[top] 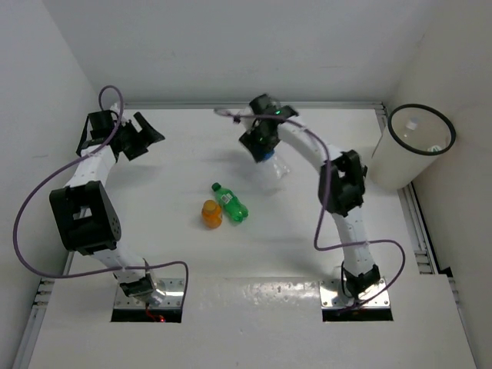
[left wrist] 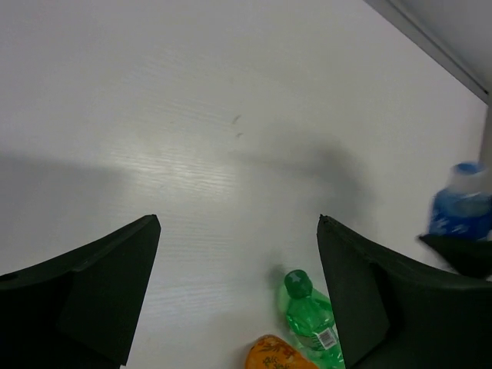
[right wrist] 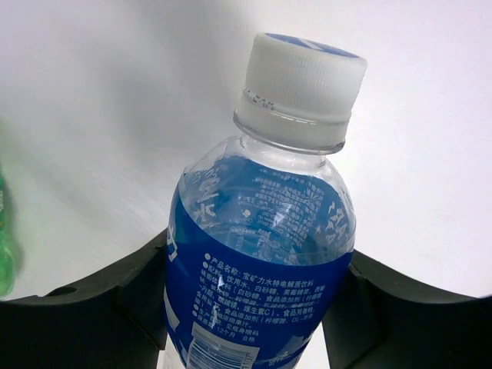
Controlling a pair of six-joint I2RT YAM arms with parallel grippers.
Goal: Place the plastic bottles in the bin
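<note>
Inside the right hand point(right wrist: 260, 254), the blue-labelled bottle point(right wrist: 261, 215) sits clamped.

Bright, flat white light, but dim in the left wrist view

From above, the table point(top: 192, 231) has soft faint shadows and a glare patch on its near strip. Left wrist view: broad grey shadows across the white, left gripper's fingers point(left wrist: 92, 300) plain black, no detail. Right wrist view: blue-label bottle point(right wrist: 261, 254) crisp, print readable, background washed out, green bottle point(right wrist: 4, 246) a blurry smear at the edge.
</note>
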